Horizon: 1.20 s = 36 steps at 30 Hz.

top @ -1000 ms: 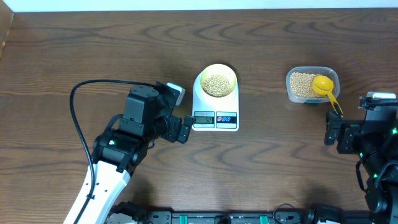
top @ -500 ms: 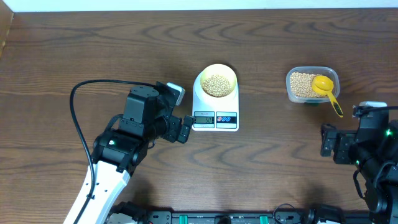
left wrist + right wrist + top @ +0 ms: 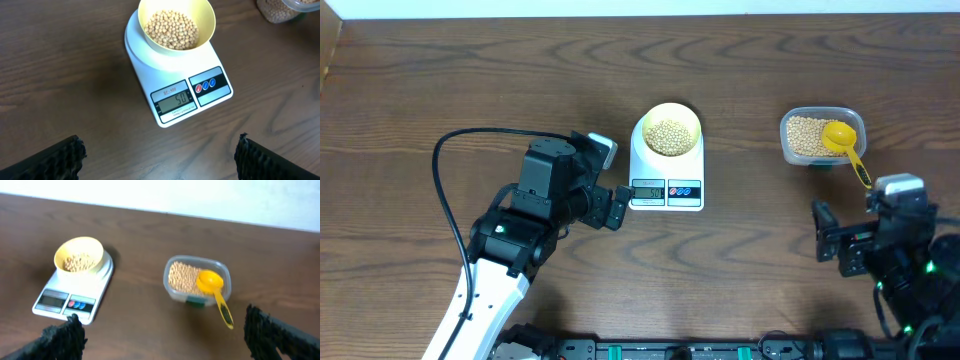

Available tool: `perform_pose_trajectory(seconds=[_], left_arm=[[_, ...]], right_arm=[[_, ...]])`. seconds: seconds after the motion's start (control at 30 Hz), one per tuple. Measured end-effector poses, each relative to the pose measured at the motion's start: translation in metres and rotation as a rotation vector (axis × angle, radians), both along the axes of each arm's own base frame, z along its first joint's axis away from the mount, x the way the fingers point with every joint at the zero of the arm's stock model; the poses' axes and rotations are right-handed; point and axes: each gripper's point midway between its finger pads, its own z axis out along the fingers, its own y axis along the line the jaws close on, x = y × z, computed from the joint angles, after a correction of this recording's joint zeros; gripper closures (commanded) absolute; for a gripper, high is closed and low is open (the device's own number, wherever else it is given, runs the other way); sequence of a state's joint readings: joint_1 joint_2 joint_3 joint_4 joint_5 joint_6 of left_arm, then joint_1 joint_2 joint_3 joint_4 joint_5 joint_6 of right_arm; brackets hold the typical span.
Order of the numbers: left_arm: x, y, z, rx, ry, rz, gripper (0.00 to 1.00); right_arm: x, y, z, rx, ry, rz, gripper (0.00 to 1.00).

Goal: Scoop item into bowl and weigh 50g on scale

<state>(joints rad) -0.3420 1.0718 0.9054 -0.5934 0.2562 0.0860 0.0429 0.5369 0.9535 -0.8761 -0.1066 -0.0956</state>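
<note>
White scale (image 3: 176, 101) shows 50, legible left wrist only.

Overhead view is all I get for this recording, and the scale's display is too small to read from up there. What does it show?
Observer: In the left wrist view, the display on the scale reads 50. The bowl of beans sits on its platform.
Operator: Is either hand gripping anything?
Observer: No. In its own wrist view, the left hand has its fingers wide apart, with only bare table between them. The right hand is just as wide open and empty.
</note>
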Motion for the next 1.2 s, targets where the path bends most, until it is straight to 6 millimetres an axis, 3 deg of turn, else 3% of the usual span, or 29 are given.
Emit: perform_pose_trajectory(seconds=[0.23, 0.73, 1.2], left_arm=[[0.000, 0.000, 0.000, 0.000, 0.000, 0.000, 0.02], [0.000, 0.000, 0.000, 0.000, 0.000, 0.000, 0.02], [0.000, 0.000, 0.000, 0.000, 0.000, 0.000, 0.02]], right_arm=[[0.011, 0.000, -0.041, -0.016, -0.094, -0.010, 0.01], [0.028, -0.001, -0.093, -0.086, -0.381, 0.001, 0.01], [0.035, -0.014, -0.113, -0.113, -0.485, -0.079, 0.01]])
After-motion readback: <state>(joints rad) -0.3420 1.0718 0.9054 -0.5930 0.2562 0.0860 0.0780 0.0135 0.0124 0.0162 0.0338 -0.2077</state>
